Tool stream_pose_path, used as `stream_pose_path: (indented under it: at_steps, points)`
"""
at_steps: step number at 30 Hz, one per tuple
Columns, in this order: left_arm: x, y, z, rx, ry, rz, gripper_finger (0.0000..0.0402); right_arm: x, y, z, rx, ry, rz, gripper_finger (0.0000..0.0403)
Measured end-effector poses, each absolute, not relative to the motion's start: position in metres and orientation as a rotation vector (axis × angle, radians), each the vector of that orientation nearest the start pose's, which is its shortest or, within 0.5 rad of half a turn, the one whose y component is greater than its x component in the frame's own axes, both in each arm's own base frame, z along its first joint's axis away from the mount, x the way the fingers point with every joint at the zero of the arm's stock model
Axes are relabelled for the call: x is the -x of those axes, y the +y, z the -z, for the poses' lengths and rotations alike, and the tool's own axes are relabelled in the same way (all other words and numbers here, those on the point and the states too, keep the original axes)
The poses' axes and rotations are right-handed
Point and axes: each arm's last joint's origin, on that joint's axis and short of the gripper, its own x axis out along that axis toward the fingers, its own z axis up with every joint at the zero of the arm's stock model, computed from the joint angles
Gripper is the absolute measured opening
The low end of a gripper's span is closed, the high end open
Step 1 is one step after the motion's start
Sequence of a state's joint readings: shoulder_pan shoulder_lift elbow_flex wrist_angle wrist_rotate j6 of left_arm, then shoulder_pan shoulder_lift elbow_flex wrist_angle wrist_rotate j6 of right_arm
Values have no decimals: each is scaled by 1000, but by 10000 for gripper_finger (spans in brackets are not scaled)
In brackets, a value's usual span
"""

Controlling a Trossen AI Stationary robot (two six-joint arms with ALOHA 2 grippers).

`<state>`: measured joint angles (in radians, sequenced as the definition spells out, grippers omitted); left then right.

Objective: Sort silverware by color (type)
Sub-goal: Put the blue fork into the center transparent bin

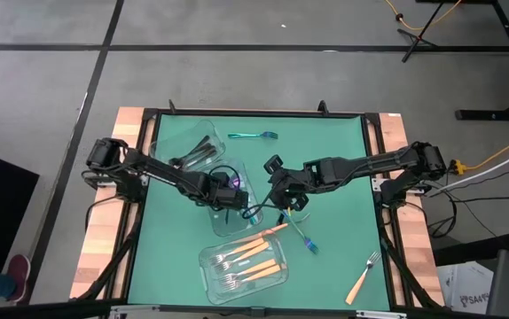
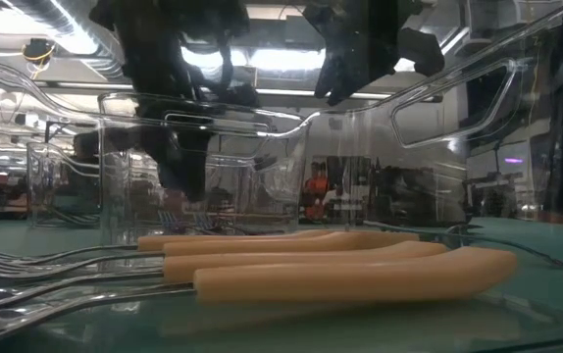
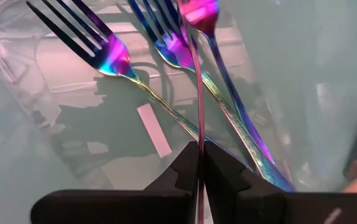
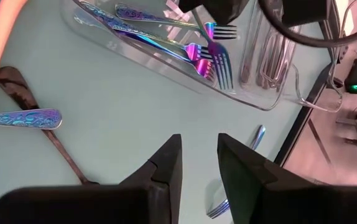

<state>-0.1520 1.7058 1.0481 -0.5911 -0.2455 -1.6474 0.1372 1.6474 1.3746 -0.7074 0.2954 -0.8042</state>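
Centrally, the left tool (image 3: 198, 177) is clenched on an iridescent fork (image 3: 198, 74) above a clear container (image 1: 237, 215) holding three more. Right tool (image 4: 198, 165), released, hovers beside it. Near container (image 1: 277, 276) holds orange-handled forks (image 1: 250, 262); far-left container (image 1: 170, 142), black ones (image 1: 199, 151).

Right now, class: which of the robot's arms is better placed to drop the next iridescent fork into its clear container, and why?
The left. Its gripper is shut on an iridescent fork directly above the clear container holding three matching forks. The right gripper is open and empty over bare mat.
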Motion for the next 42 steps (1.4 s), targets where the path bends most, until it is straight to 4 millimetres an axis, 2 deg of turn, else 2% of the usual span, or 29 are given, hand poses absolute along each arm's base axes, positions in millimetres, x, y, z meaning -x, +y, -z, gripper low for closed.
stream_pose_path:
  at_steps: [12,24,31,42]
  points:
    - [-316,-37,-167,1184,838,-1039,17,-343,39,-279,948,977,-252,92]
    - [-316,-37,-167,1174,832,-1041,66,-343,39,-279,949,978,-253,92]
    - [-316,-37,-167,1173,833,-1040,73,-343,39,-279,945,986,-254,92]
    - [-314,-46,-167,1116,868,-989,74,-334,38,-274,793,1093,-199,92]
